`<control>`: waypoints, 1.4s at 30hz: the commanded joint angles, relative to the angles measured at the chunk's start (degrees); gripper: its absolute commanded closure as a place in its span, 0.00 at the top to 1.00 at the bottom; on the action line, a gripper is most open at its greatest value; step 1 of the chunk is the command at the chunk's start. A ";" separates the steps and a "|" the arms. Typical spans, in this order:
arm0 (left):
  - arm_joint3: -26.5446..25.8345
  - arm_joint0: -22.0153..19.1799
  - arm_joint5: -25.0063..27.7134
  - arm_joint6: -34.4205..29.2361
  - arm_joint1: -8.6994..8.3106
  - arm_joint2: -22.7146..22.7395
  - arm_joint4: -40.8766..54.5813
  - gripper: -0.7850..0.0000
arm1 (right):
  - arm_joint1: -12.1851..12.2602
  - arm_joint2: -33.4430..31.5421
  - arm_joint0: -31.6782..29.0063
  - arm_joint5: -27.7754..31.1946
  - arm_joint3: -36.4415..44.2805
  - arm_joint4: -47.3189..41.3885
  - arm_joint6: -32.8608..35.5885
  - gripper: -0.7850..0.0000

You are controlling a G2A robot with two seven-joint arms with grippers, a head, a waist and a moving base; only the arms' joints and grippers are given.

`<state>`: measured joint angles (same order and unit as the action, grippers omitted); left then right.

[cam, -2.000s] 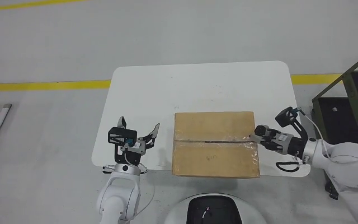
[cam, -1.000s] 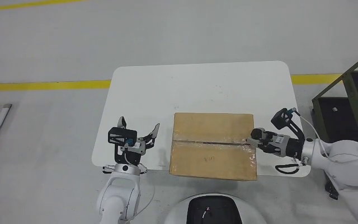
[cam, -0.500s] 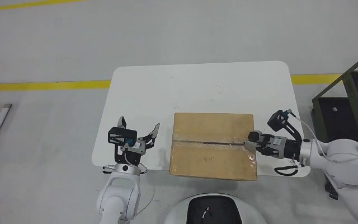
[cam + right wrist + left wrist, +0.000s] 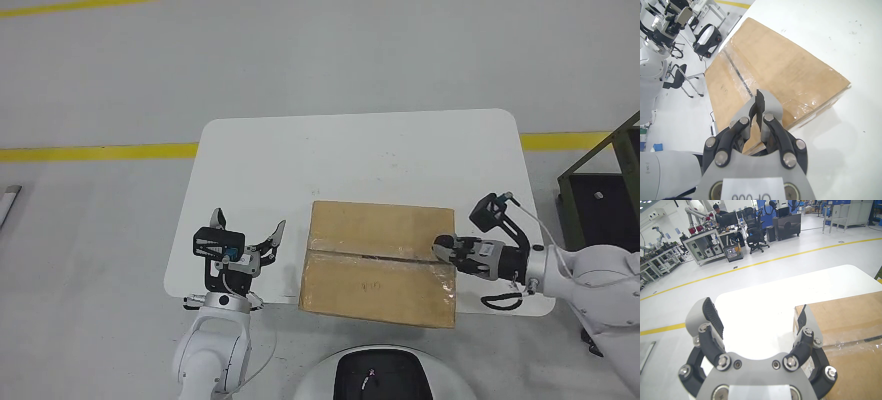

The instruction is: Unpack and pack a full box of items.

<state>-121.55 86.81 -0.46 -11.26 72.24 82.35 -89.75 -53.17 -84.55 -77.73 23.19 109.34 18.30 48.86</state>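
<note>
"White table (image 4: pixel 360 150) under everything. Where is the cardboard box (image 4: pixel 380 262)?"

"Toward the near edge, at 6 o'clock from the table's middle. It's closed, flaps meeting under a clear taped seam (image 4: pixel 738 73), so I'd judge the unpacking has barely begun."

"And the arms?"

"The left gripper (image 4: pixel 756 309) hangs at the box's 9 o'clock, just beside it, with its fingers spread wide and holding nothing. The right gripper (image 4: pixel 758 100) is at 3 o'clock with its fingers pressed together, tips on the seam's end."

"What could go wrong?"

"The tape looks slick, so closed tips may skid along it rather than catch. A push toward 9 o'clock could also slide or twist the box — nothing braces that side, and the near edge of the table is close."

"Anything you can't make out?"

"The contents, entirely. I also can't tell whether the right tips pinch a tape end or only press on it. Past the table at 12 o'clock, a yellow floor line (image 4: pixel 100 152) crosses the grey floor."
</note>
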 commanded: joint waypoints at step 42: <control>0.00 0.00 0.00 0.00 0.00 0.00 0.00 1.00 | -0.64 4.00 12.70 -3.55 2.74 -9.26 -0.58 0.00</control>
<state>-121.55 86.81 -0.46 -11.26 72.24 82.35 -89.75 -53.74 -81.47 -66.70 19.65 112.34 9.21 47.48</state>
